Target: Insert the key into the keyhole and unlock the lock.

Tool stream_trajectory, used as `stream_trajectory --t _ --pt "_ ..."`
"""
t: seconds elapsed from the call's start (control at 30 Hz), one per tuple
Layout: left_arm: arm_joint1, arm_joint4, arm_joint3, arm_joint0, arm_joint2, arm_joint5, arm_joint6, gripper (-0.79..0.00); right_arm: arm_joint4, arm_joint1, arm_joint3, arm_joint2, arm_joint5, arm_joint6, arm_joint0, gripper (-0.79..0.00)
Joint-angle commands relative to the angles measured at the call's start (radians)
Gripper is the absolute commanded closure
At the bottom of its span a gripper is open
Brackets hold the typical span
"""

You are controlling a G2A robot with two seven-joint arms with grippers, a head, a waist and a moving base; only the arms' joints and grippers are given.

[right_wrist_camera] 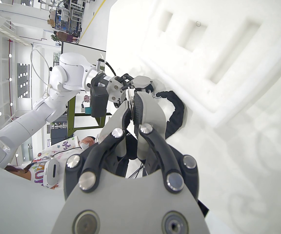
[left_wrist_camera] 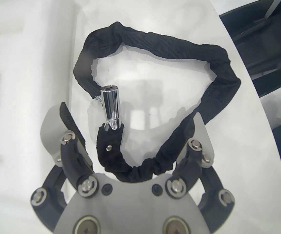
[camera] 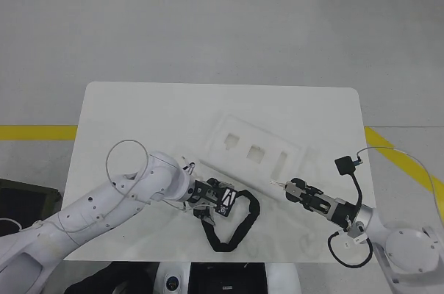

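Observation:
A chain lock in a black fabric sleeve [left_wrist_camera: 169, 49] lies in a loop [camera: 237, 220] near the table's front edge. Its chrome lock cylinder [left_wrist_camera: 110, 107] rests on the table inside the loop, keyhole end pointing away from my left gripper [left_wrist_camera: 130, 115]. That gripper is open, its fingers either side of the cylinder's sleeve end, touching nothing that I can see. My right gripper [camera: 284, 186] hovers to the right of the loop, shut on the small silver key [camera: 275, 181], whose tip points toward the lock. Between its pads the key [right_wrist_camera: 130, 102] shows as a metal sliver.
A white foam tray [camera: 229, 154] with three cut-out pockets lies just behind the lock, close to both grippers. The left gripper [right_wrist_camera: 140, 83] and the sleeve [right_wrist_camera: 177, 115] lie beyond the right fingers. The table's front edge runs close beneath the loop.

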Motion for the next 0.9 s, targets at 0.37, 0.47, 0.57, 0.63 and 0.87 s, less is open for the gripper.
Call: stream_trajectory --t 0.37,0.47,0.57,0.63,0.87 --pt "-0.033 0.012 0.035 0.000 -0.004 0.004 -0.042 -0.616 0.000 0.000 0.000 0.000 0.000 0.000 0.000 0.000" --pt "-0.039 0.011 0.040 0.003 -0.009 0.011 -0.050 -0.563 0.000 0.000 0.000 0.000 0.000 0.000 0.000 0.000" --pt "-0.042 0.009 0.044 0.007 -0.018 0.019 -0.055 -0.533 0.000 0.000 0.000 0.000 0.000 0.000 0.000 0.000" --pt "-0.043 0.008 0.046 0.011 -0.025 0.025 -0.063 -0.529 0.000 0.000 0.000 0.000 0.000 0.000 0.000 0.000" --pt "-0.045 0.003 0.045 0.023 -0.049 0.026 -0.076 -0.366 0.000 0.000 0.000 0.000 0.000 0.000 0.000 0.000"
